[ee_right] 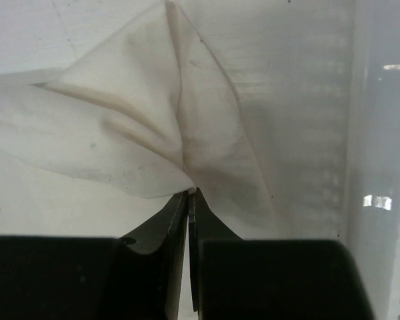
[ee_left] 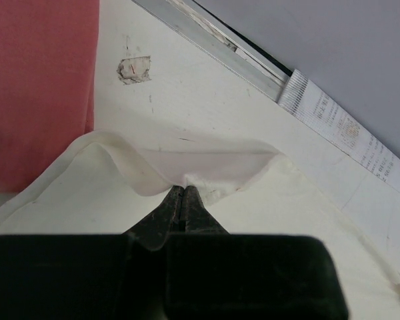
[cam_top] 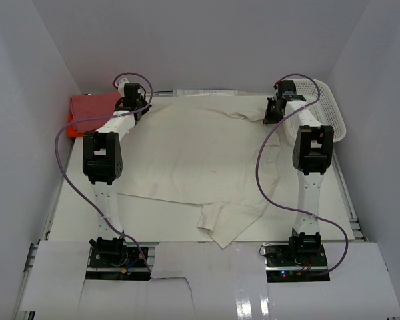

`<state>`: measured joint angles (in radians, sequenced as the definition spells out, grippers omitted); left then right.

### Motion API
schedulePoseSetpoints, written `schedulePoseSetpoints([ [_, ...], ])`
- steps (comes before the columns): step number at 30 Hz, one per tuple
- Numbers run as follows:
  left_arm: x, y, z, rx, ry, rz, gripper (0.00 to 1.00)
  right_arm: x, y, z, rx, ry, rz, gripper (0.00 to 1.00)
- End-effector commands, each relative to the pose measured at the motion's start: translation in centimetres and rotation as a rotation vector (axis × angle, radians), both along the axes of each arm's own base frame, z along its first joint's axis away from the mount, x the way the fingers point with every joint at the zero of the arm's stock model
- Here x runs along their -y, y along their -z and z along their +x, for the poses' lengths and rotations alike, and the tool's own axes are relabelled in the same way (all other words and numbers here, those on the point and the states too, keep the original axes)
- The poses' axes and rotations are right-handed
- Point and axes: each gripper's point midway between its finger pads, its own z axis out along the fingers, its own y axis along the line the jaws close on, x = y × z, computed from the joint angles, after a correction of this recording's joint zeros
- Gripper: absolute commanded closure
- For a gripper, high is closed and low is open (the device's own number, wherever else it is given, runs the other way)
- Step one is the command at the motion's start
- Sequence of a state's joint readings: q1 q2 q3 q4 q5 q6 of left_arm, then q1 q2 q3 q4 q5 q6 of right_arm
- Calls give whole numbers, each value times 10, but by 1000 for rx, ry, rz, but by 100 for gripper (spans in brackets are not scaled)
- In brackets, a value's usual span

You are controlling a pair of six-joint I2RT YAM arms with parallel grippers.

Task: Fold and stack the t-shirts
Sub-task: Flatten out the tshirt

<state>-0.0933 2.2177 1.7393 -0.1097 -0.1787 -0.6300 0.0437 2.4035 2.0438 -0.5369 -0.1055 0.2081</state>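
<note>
Cream shirt (cam_top: 200, 160) lies spread across the middle of the tabletop (cam_top: 80, 213), with a loose flap (cam_top: 227, 223) bunched by the near edge. Toward the far edge, the left gripper (ee_left: 183, 191) is clamped on the cloth's far left corner, jaws together with a thin fold pinched at the tips. The right gripper (ee_right: 189, 193) is likewise closed on the far right corner, the cloth tenting up from the pinch.

Judgement: the step in hand is spreading the shirt out flat, drawing its far edge toward the far side. To do it well, raise both corners together and level, with the cloth taut between them, and draw them toward the far side evenly so the edge lands square. The near flap may lump unless it is flattened.

At the far left corner a pink-red shirt (cam_top: 93, 105) lies folded just beside the left pinch, an orange shirt (cam_top: 71, 130) showing beneath its edge. A basket (cam_top: 330, 110) leans at the far right corner.

Writing: a printed strip (ee_left: 333, 123) along the far edge, too small to read.
</note>
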Motion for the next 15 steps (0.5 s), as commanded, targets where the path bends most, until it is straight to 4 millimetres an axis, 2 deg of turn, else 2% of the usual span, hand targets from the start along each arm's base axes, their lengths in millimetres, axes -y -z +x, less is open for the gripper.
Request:
schedulePoseSetpoints([
  [1,2,-26,13,62,11,3,100,-2,-52,15,103,-28,7,92],
  [5,-5,-24,18,58,-20,25,100,-6,-72,20,144,-46,29,92],
  [10,-24,-19,21,51,-82,26,100,-13,-96,20,190,-77,56,92],
  [12,-29,-21,25,60,-86,20,100,-13,-100,19,199,-82,57,92],
  [15,-39,-13,30,53,-98,7,100,-15,-107,17,211,-92,60,92],
])
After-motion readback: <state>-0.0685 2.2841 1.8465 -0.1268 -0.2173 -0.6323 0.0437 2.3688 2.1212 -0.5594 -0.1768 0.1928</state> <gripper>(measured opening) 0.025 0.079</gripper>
